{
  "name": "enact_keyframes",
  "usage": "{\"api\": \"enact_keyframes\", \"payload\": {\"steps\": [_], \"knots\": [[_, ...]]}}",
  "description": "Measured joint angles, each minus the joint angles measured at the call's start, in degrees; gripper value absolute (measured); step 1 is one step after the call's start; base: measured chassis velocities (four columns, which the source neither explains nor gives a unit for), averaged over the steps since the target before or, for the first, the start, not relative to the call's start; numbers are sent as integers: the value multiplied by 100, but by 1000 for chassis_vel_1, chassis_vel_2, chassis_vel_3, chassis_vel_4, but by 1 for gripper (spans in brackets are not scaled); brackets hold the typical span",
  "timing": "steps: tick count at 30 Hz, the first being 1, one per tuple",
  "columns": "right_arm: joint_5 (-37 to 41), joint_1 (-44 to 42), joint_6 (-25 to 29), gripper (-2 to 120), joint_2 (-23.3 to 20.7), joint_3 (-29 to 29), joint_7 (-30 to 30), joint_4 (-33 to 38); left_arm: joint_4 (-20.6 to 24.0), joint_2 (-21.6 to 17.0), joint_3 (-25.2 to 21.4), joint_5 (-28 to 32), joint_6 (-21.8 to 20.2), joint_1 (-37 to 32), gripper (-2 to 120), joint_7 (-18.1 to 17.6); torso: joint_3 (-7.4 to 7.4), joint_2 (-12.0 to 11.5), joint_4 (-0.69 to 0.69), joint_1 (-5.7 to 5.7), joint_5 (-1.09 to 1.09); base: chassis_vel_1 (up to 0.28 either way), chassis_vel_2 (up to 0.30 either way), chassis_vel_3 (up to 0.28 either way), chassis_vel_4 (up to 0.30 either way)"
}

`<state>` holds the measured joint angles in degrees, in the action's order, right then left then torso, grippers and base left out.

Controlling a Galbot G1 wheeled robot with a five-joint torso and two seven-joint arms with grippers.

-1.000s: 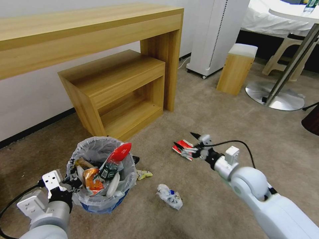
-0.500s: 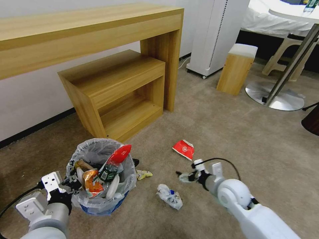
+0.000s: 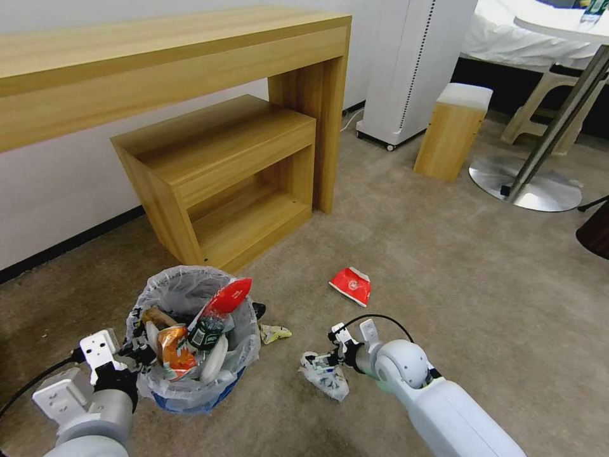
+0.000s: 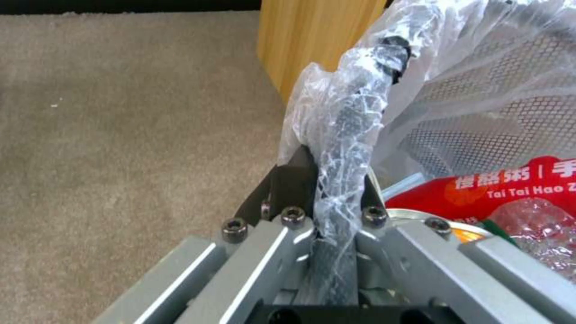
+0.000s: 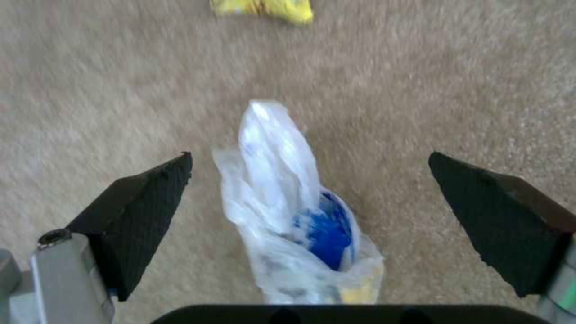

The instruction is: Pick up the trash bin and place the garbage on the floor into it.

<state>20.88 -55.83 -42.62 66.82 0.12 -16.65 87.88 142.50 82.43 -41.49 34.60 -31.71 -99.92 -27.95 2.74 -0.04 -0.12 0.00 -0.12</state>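
Note:
The trash bin (image 3: 190, 393), blue with a whitish bag liner, stands on the beige floor (image 3: 444, 266) at lower left, filled with garbage: a red wrapper (image 3: 227, 297), a green-labelled bottle, an orange packet and a white slipper. My left gripper (image 3: 141, 351) is shut on the bin's rim and liner (image 4: 336, 135), with its fingertips (image 4: 291, 175) pinching the plastic. My right gripper (image 3: 317, 363) hangs open just over a crumpled blue-white cup in clear plastic (image 3: 327, 379); the cup (image 5: 300, 211) lies between the spread fingers (image 5: 150, 198). A red wrapper (image 3: 351, 285) and a small yellow wrapper (image 3: 275, 332) lie on the carpet.
A wooden desk with a low shelf unit (image 3: 222, 171) stands behind the bin. A white appliance (image 3: 412, 63), a wooden stool (image 3: 451, 130) and a round table base (image 3: 523, 184) stand at the back right. Open carpet lies to the right.
My right arm drew back from the red wrapper, which stays on the carpet, and came down over the blue-white cup. The left gripper and bin have barely moved.

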Motion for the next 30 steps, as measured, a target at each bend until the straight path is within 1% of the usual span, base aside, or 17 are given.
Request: {"api": "enact_keyframes", "payload": {"steps": [2,3,4,5,6,9,12,15,25,30], "knots": [[-393,121,98,100,54,-32,-425,-252,-22,33,21,-47,0,-2,1,0,0,0,-1,0,-1,0,0,0,0],[-393,121,98,100,54,-32,-425,-252,-22,33,21,-47,0,-2,1,0,0,0,-1,0,-1,0,0,0,0],[-716,215,321,100,132,-64,-875,-432,-33,50,25,-74,0,-2,1,2,0,0,0,0,0,0,0,0,0],[-834,252,395,100,168,-86,-1070,-504,-35,53,21,-83,2,1,1,2,0,0,0,0,0,0,0,0,0],[-834,252,395,100,168,-86,-1070,-504,-35,53,21,-83,2,1,1,2,0,0,0,0,0,0,0,0,0],[-1186,395,583,100,371,-211,-1561,-838,-35,64,-3,-94,2,13,1,3,0,0,0,0,0,0,0,0,0],[-1332,424,672,100,492,-280,-1686,-1005,-41,69,-19,-99,2,24,1,4,0,0,0,0,1,0,0,0,0],[-1354,420,676,100,498,-322,-1688,-1021,-66,67,-34,-99,3,49,1,5,0,0,0,0,0,0,0,0,0],[-1420,348,681,100,362,-374,-1545,-1164,-189,68,-33,-84,4,154,1,10,0,-1,-1,0,0,0,0,0,0],[-1495,339,694,96,343,-368,-1552,-1183,-214,47,-87,-81,5,160,1,10,0,-1,0,0,1,0,0,0,0]]}}
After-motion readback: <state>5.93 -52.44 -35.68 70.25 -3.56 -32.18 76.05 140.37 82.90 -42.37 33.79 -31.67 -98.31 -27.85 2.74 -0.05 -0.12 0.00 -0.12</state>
